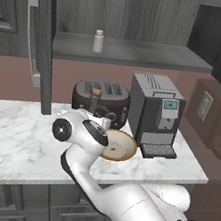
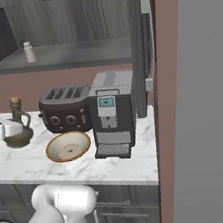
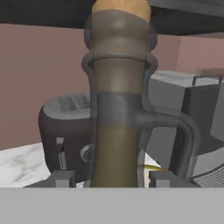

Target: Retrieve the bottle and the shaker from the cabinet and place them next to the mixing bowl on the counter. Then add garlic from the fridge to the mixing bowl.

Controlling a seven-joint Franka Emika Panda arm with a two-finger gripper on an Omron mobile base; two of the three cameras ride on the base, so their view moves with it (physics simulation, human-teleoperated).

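Note:
A glass bottle (image 3: pixel 116 109) with a cork top, a side handle and brownish liquid stands upright between my fingertips (image 3: pixel 61 178), and my gripper (image 3: pixel 111 178) is shut on its neck. It is over the marble counter, just left of the tan mixing bowl (image 2: pixel 68 146), with its round base low by the counter top; the right base view shows the bottle (image 2: pixel 17 128) and my gripper (image 2: pixel 4 128) at its left. From the left base view, the bottle's cork (image 1: pixel 96 93) pokes up behind my arm, beside the bowl (image 1: pixel 121 145). A small white shaker (image 1: pixel 98 41) stands on the open cabinet's shelf.
A dark toaster (image 1: pixel 112 96) sits behind the bowl, with a grey coffee machine (image 1: pixel 157 115) to its right. The open cabinet door (image 1: pixel 40 40) hangs over the counter's left part. The marble counter (image 1: pixel 17 138) stretches left of my arm.

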